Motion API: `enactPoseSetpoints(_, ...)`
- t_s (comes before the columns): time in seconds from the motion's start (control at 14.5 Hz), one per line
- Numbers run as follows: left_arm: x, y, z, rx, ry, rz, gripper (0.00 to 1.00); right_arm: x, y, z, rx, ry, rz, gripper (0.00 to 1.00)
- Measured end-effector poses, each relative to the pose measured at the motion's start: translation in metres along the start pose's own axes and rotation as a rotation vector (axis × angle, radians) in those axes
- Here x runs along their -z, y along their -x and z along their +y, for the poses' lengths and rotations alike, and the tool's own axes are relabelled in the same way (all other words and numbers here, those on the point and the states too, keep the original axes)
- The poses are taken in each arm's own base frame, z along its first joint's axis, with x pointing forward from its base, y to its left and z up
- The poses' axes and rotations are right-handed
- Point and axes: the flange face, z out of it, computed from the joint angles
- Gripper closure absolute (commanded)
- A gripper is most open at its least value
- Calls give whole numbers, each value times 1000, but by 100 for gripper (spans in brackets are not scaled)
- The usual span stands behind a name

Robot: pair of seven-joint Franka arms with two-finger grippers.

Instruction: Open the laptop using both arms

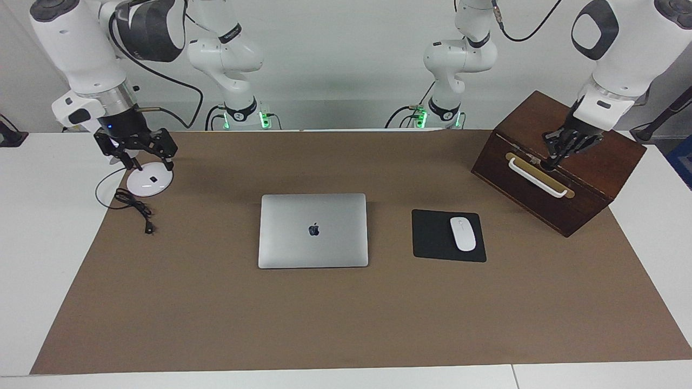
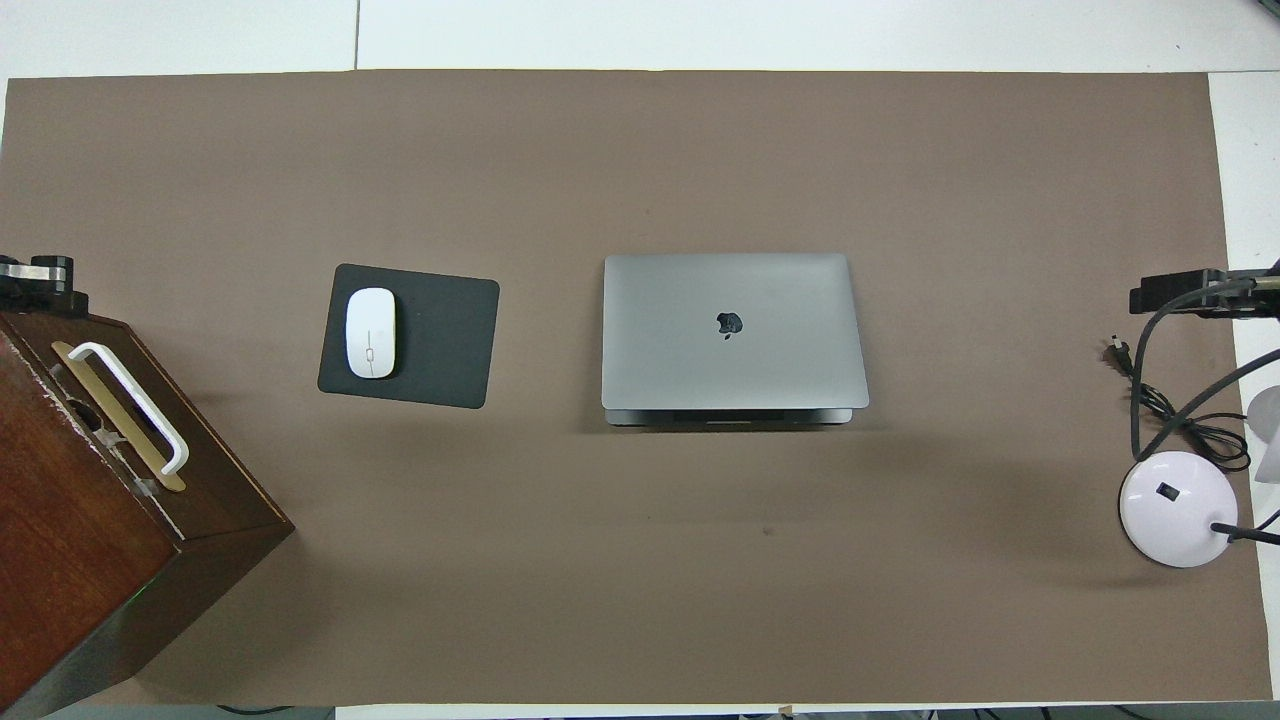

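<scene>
The right arm's small black claw gripper (image 1: 141,154) hangs over the round white base of a desk lamp (image 1: 149,182) at its own end of the table, its fingers spread wide and holding nothing. The left arm's black claw gripper (image 1: 562,148) hangs over the top of a dark brown wooden box (image 1: 594,173) with a white handle; whether its fingers are apart or together cannot be told.

Between the two grippers, well apart from both, the thin silver-grey metal laptop (image 1: 313,230) with rounded corners lies flat and closed, the dark apple logo showing on its lid. Toward the left gripper, beside the laptop, a white oval mouse (image 1: 463,233) rests on a black rectangular mouse pad (image 1: 432,237).

A brown mat (image 1: 346,313) covers most of the white table (image 1: 32,243). A loose black cable (image 1: 135,208) curls beside the lamp base. A pale wall stands at the robots' end.

Counted: two arms, one laptop, one mouse, one pad, one box, one lamp.
</scene>
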Motion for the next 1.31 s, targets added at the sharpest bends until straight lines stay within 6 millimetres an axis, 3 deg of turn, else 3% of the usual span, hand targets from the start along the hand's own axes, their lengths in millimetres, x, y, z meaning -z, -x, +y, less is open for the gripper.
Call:
enactPoseSetpoints(0.48,8,-17,-5,24,40,169,100,-29,14,-18,-75,-101,57,0)
enactPoseSetpoints(0.83,-34,-14,-2,33,63,233,100,-47,33,-63,-173,-174,88,0)
enactPoseSetpoints(1.31,-85,30,31,-114,58,291,100,-63,59,-129,-407,-386,139,0)
